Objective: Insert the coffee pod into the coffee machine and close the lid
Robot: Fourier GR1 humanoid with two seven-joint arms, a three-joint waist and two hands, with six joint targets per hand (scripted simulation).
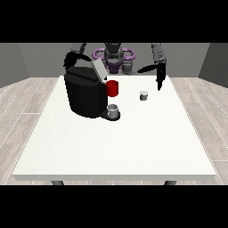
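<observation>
A black coffee machine (84, 94) stands on the left half of the white table (116, 147), its grey lid (99, 70) tilted up and open. A small grey coffee pod (143, 95) sits upright on the table to the machine's right. The hand at the view's right (160, 78) hangs above and to the right of the pod, apart from it, with straight fingers pointing down and the thumb spread to the left. The hand at the view's left (70, 59) is behind the machine's top, with curled fingers, holding nothing that I can see.
A red pod holder juts out from the machine's right side. A grey cup (113, 111) rests on the machine's drip base at its front right. Bare table stretches towards the camera.
</observation>
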